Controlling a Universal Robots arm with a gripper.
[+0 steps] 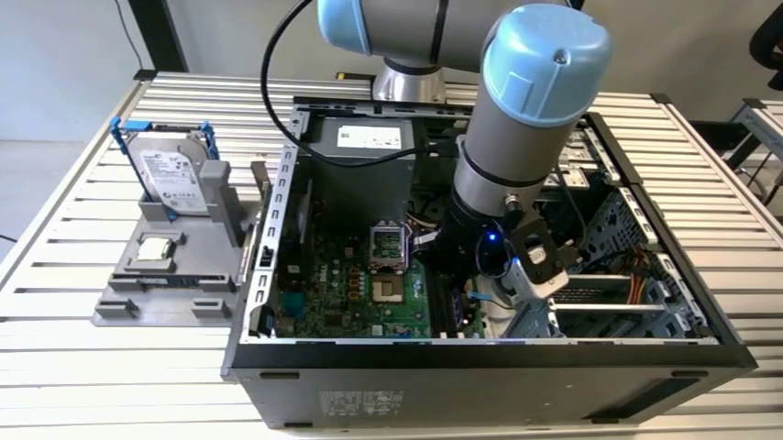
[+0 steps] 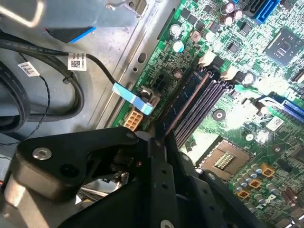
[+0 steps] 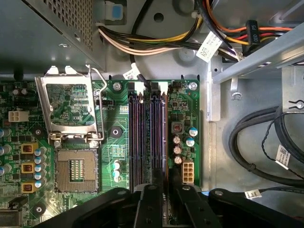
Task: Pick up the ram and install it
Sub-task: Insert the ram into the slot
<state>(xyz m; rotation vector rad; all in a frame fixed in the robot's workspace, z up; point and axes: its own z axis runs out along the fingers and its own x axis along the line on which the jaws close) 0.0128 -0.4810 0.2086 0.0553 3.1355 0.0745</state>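
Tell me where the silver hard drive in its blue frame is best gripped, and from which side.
Probably its top edge, from above: the hard drive stands upright in the grey holder, which hides its lower end, leaving the upper part and the thin blue frame free.

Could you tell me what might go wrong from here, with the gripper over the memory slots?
1. The gripper hangs just above the narrow memory slots; a slight misalignment could jam or stress a slot.
2. The open processor socket lies right beside them, so a sideways slip might hit its exposed contacts.
3. Loose black cables nearby could catch on the gripper.
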